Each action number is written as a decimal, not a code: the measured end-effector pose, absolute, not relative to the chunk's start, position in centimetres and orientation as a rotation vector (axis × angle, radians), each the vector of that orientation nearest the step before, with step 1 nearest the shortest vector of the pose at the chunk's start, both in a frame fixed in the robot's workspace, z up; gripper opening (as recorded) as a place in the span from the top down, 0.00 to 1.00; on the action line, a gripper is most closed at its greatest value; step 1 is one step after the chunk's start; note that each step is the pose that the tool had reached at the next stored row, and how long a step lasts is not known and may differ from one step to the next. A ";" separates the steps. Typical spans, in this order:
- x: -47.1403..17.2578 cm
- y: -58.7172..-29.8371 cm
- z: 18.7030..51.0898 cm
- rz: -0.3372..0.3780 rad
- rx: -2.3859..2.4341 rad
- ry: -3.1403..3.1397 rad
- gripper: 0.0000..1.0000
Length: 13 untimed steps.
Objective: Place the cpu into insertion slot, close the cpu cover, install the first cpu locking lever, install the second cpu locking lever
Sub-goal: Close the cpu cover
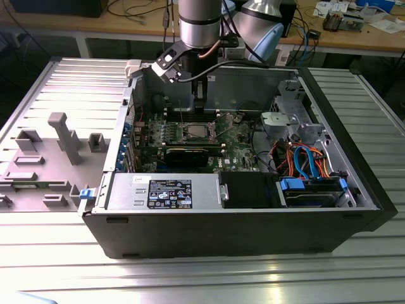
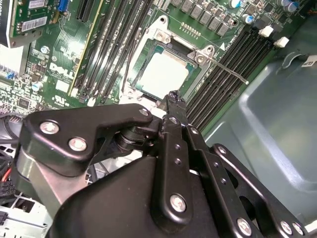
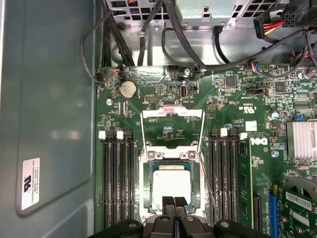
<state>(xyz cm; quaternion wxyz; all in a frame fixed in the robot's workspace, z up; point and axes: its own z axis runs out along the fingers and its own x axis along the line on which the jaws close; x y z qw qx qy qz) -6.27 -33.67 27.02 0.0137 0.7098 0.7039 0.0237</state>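
The cpu [image 3: 172, 184] is a flat silver square lying in the insertion slot [image 3: 147, 183] on the green board; it also shows in the second wrist view as the cpu [image 2: 163, 74] and in the exterior view as the cpu [image 1: 195, 132]. The cpu cover [image 3: 172, 113] is swung open beyond the socket, and the board shows through its square opening. Thin wire levers [image 3: 208, 178] stand free along both sides of the socket. My gripper [image 3: 174, 201] is shut with nothing in it. It hovers at the socket's near edge, and in the second wrist view the gripper [image 2: 173, 95] has its tips just short of the chip.
Black memory slots [image 3: 116, 183] flank the socket on both sides. A finned heatsink [image 3: 301, 140] and an expansion card [image 1: 190, 154] lie nearby. Cable bundles [image 3: 148, 29] run past the board's far end. The case wall [image 3: 49, 99] rises close by, and a labelled power supply [image 1: 169, 193] fills the front.
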 end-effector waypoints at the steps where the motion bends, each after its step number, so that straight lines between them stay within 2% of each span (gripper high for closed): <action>1: -6.3 -33.7 27.1 0.074 2.211 2.192 0.89; 13: -6.3 -33.7 28.6 0.074 2.211 2.192 0.89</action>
